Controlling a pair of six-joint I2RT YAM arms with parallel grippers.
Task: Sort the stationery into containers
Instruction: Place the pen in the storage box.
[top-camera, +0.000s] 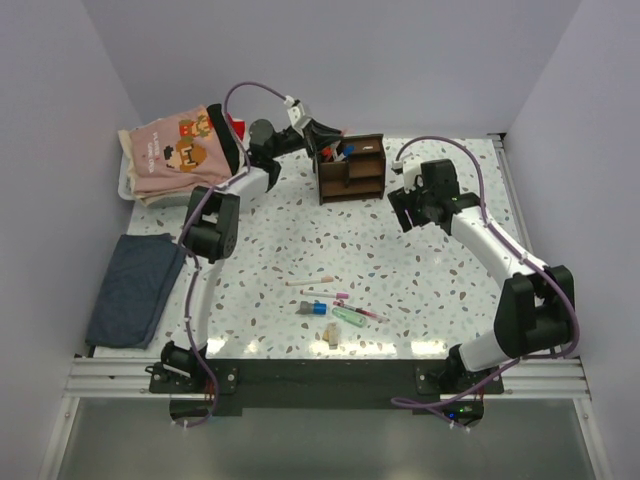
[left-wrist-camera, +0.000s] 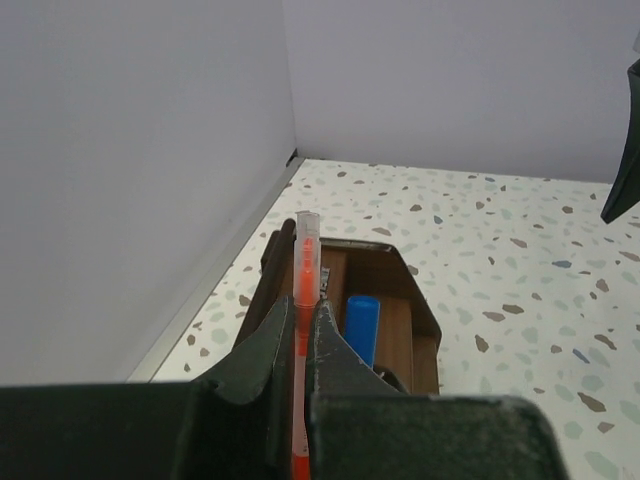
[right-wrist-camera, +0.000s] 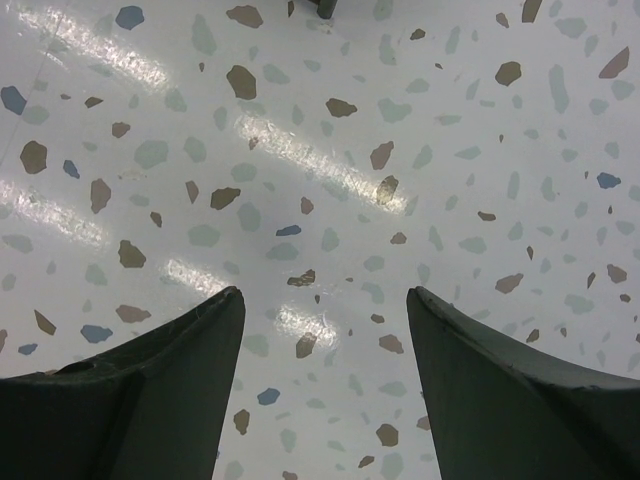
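Clamped shut, the left pincer (left-wrist-camera: 303, 338) grips a thin orange pen with a clear tip (left-wrist-camera: 306, 262) between its dark fingers, the pen sticking straight out past them. In the overhead view this left pincer (top-camera: 322, 134) hangs at the far left corner of the small dark brown wooden desk organizer (top-camera: 352, 170). The right pincer (right-wrist-camera: 325, 300) stands wide open with nothing between its fingers, pointing down at bare tabletop. Overhead, it (top-camera: 404, 205) sits just right of the organizer and apart from it.

The white terrazzo tabletop flecked with brown, grey and blue chips (top-camera: 440, 280) shines with streaks of light in the right wrist view. Plain pale lilac walls close it in at the left, back and right.

Seen from the left wrist, the organizer (left-wrist-camera: 398, 335) lies below the held pen, with a blue cylindrical cap (left-wrist-camera: 362, 325) standing in one of its box compartments. Whether the pen's tip is inside a compartment cannot be told.

Loose stationery lies near the front middle of the table, well apart from the organizer: a slim beige pen (top-camera: 308, 282), a slim pink pen (top-camera: 325, 294), a grey marker with a blue cap (top-camera: 312, 308) and a mint green marker (top-camera: 350, 317).

At the far left a white tray (top-camera: 124, 186) holds a folded pink cloth with cartoon prints (top-camera: 172, 152). A folded dark blue cloth (top-camera: 135, 285) lies nearer.
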